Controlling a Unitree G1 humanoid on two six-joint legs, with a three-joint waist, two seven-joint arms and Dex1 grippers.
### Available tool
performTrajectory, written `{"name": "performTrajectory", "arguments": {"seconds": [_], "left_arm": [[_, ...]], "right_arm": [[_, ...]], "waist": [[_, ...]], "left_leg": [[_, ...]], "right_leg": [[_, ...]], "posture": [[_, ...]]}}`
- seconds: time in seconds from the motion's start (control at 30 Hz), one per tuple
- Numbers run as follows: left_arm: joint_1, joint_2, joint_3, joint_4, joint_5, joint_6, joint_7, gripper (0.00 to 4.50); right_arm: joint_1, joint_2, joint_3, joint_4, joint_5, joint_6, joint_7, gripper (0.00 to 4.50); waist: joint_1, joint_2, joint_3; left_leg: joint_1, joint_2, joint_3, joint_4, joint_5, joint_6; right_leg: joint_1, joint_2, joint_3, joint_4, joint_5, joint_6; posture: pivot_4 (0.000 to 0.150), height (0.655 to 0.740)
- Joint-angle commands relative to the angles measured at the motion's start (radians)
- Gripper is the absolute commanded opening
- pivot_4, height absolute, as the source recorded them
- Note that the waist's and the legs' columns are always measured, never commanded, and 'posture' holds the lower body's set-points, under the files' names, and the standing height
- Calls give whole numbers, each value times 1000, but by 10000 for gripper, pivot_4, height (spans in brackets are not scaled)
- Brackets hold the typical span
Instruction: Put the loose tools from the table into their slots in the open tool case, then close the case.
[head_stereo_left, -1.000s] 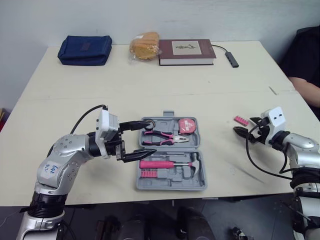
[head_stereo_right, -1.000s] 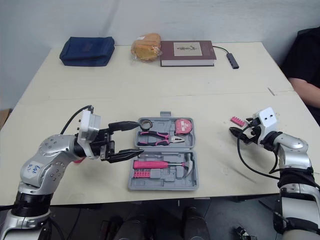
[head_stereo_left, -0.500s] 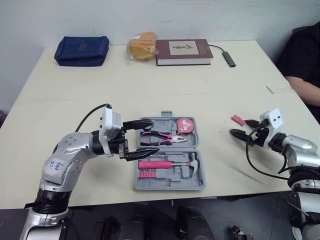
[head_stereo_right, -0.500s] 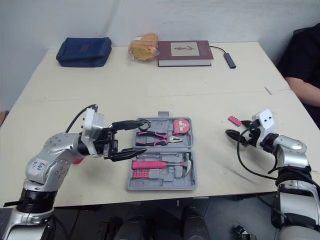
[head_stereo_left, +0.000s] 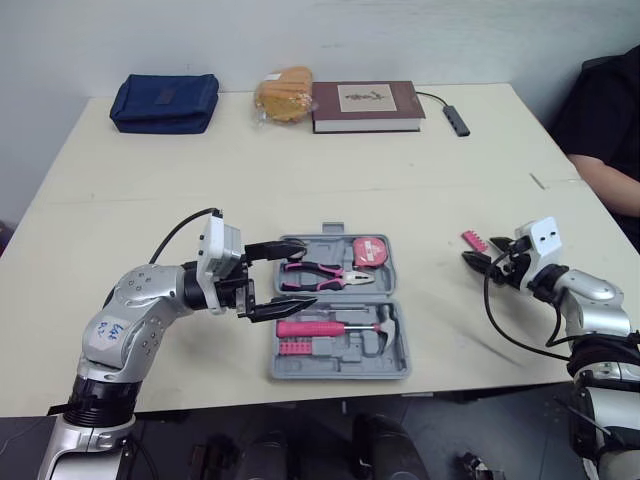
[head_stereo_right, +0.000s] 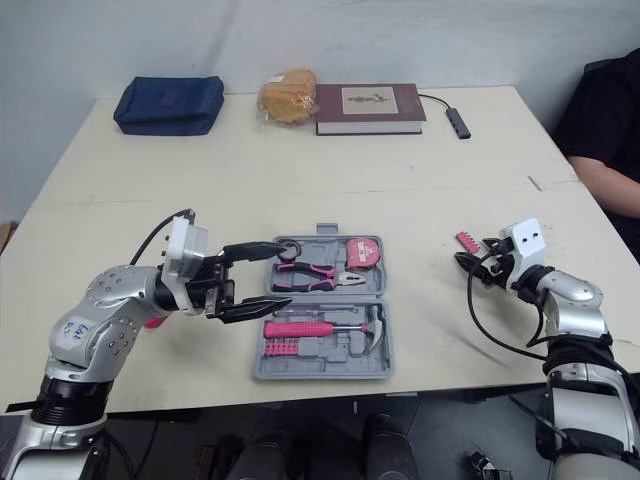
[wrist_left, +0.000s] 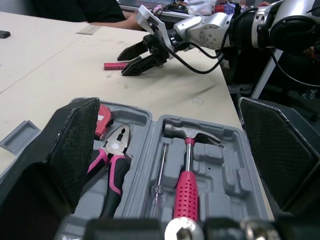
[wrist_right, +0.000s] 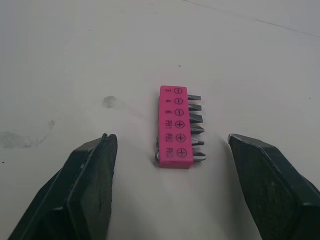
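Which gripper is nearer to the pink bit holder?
Right. The right gripper is open just short of the bit holder, not touching; the left gripper is open over the tool case, far away.

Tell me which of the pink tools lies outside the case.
The loose bit holder: it lies on the table before the open right gripper, whereas the pliers, hammer and tape measure sit in the tool case.

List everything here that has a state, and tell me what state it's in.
tool case: open, lying flat.
bit holder: loose on the table, ungripped.
pliers: shut, seated in the case.
hammer: seated in its slot.
left gripper: open, empty, at the case's left side.
right gripper: open, empty, facing the bit holder.
book: closed.
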Motion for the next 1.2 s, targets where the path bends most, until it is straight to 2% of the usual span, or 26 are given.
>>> {"name": "performTrajectory", "arguments": {"seconds": [0.03, 0.1, 0.2, 0.33, 0.37, 0.5, 0.6, 0.73, 0.9, 1.0, 1.1, 1.2], "left_arm": [[-26, 10, 5, -10, -15, 4, -19, 45000], [-28, 11, 6, -8, -14, 6, -23, 45000], [-28, 15, 9, -10, -15, 13, -26, 45000], [-16, 22, 15, -17, -18, 21, -33, 45000], [-12, 25, 17, -19, -19, 22, -35, 45000], [-5, 31, 20, -22, -18, 20, -41, 45000], [-11, 37, 24, -11, -1, -20, -65, 45000], [-11, 56, 40, -11, -11, -57, -115, 45000], [-17, 77, 62, -9, -12, -129, -181, 45000], [7, 96, 39, 16, 26, -186, -235, 45000], [35, 71, 26, 61, 91, -297, -234, 45000], [74, 72, 32, 62, 84, -316, -256, 45000]], "right_arm": [[-7, 15, 10, 50, -24, 39, -31, 37062], [-16, 22, -3, 62, -12, 50, -37, 37062], [-17, 29, -8, 67, -10, 51, -37, 28972], [-15, 34, -15, 75, -9, 39, -32, 9841], [-15, 35, -17, 74, -9, 38, -33, 7840], [-1, 37, -28, 47, -13, -6, -59, 7860], [60, 21, -37, -142, 5, -67, -34, 7860], [169, -30, -21, -462, 47, -1, 56, 7859], [300, -145, 43, -988, 152, 325, 147, 7859], [324, -199, 112, -1277, 251, 546, 153, 7859], [299, -204, 180, -1471, 340, 757, 103, 7859], [253, -187, 238, -1576, 393, 909, 44, 7859]], "waist": [[-1, -1, -1], [-2, -2, -1], [-3, -2, -1], [1, -2, -1], [1, -3, -1], [0, -3, -1], [3, -2, -1], [5, 4, 3], [5, 10, 6], [5, 9, 6], [8, 9, 6], [12, 8, 7]], "left_leg": [[0, 0, 0, 0, 0, 0], [0, 0, 0, 0, 0, 0], [0, 0, 0, 0, 0, 0], [0, 0, 0, 0, 0, 0], [0, 0, -1, 1, 0, 0], [0, 0, -1, 1, 0, 0], [0, 0, -3, 1, 0, -1], [-6, 0, -3, 1, 0, -1], [-17, 0, -4, 6, 0, 0], [-16, 1, -4, 7, 0, -1], [-16, 1, -5, 8, -1, -1], [-18, 0, -7, 8, -1, 0]], "right_leg": [[0, 0, 0, 0, 0, 0], [0, 0, 0, 0, 0, 0], [0, 0, 0, 0, 0, 0], [1, 0, 0, 0, 0, 0], [2, 0, 0, 0, 0, 0], [2, -1, -1, -1, 0, 0], [2, -1, -2, -1, 0, 0], [-4, -1, -2, 0, 0, 0], [-13, 0, -4, 3, 0, 0], [-12, 1, -4, 3, 0, 0], [-12, 0, -5, 0, 0, 0], [-12, -1, -7, -2, 0, 0]], "posture": [[1500, 7400], [1500, 7400], [1500, 7400], [1500, 7400], [1500, 7400], [1500, 7400], [1500, 7400], [1500, 7400], [1500, 7400], [1500, 7400], [1500, 7400], [1500, 7400]]}}
